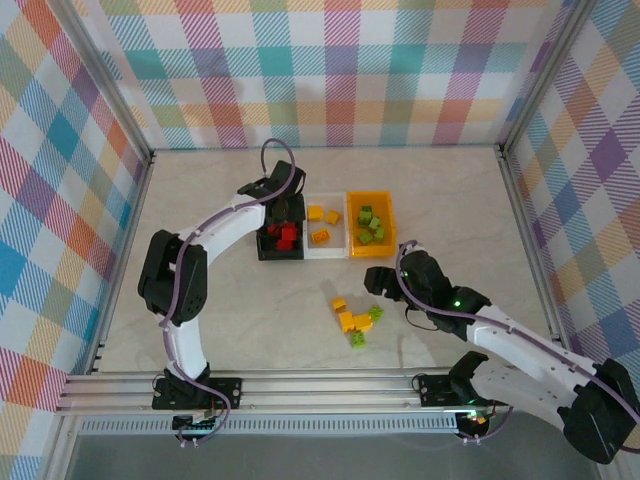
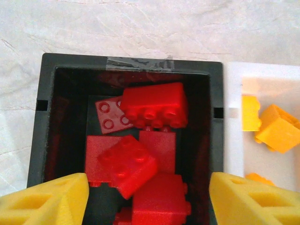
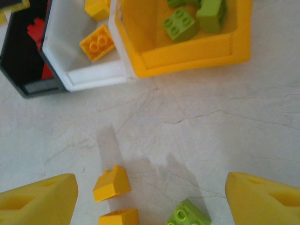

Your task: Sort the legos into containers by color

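Yellow wedge-shaped fingers with hollow pockets mark the left claw, spread wide at the lower corners of its wrist view with nothing between them. Beneath it sits the black bin, glossy and square-cornered, with a strip of clear tape across its upper rim and a small notch in each side wall. Inside, the red bricks lie heaped and tilted, some studs up, some showing smooth faces. Touching the black bin on its right is the white bin, holding yellow-orange bricks. The right claw is likewise spread and empty, over the pale, marble-veined bench. Just below it at the bottom edge lie loose bricks, two yellow-orange and one green. Further up that frame the orange-yellow bin holds studded green bricks. The overhead view adds what the wrists do not: the three bins form one touching row at the centre, black, white, orange-yellow from left to right, and the loose heap lies below the row, near the right claw.
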Available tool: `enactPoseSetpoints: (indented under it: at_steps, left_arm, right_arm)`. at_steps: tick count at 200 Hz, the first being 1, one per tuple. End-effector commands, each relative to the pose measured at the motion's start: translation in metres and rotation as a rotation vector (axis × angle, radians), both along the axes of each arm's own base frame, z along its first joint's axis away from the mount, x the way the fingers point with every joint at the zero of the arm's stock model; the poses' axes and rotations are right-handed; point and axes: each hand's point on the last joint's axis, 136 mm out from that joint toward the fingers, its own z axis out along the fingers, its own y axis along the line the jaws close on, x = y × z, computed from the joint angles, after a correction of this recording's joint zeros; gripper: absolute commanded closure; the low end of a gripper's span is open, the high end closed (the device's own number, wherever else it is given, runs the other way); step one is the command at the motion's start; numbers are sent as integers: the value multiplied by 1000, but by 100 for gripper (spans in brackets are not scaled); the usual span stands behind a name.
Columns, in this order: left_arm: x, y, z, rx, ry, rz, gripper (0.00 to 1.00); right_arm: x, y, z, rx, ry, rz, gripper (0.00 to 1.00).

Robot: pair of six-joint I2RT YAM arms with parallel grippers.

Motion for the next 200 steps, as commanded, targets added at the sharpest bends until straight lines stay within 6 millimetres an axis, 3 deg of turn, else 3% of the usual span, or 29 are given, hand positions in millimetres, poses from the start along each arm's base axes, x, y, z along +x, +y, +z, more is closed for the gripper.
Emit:
enactPoseSetpoints:
  at_steps: [1,22,45,48,51,81,108,155,200]
  left_arm:
    - [-16,-23,72,-125,-126,-61,26]
    - [-44,-35,96,-219,-164,-112,21]
    - [-85,-35,103,-314,-177,-144,13]
    - [-90,-33,105,-323,-180,-144,4]
    - [-96,-31,105,-331,-180,-145,0]
    - [-150,-5,96,-393,-196,-115,0]
    - [-185,22,83,-445,-211,-64,0]
    - [-210,42,47,-433,-154,-22,0]
    - [-215,44,35,-429,-138,-26,0]
  right_arm:
    - [0,32,6,15,2,141,18]
    - [-2,58,-7,-61,28,228,19]
    - [-6,83,-23,-132,53,294,19]
    - [-7,85,-25,-143,57,302,19]
    - [-7,88,-28,-153,62,309,19]
    - [-16,105,-59,-273,129,351,19]
    - [-23,110,-84,-363,182,357,22]
    - [-27,115,-105,-445,210,358,35]
    - [-20,121,-106,-449,196,345,58]
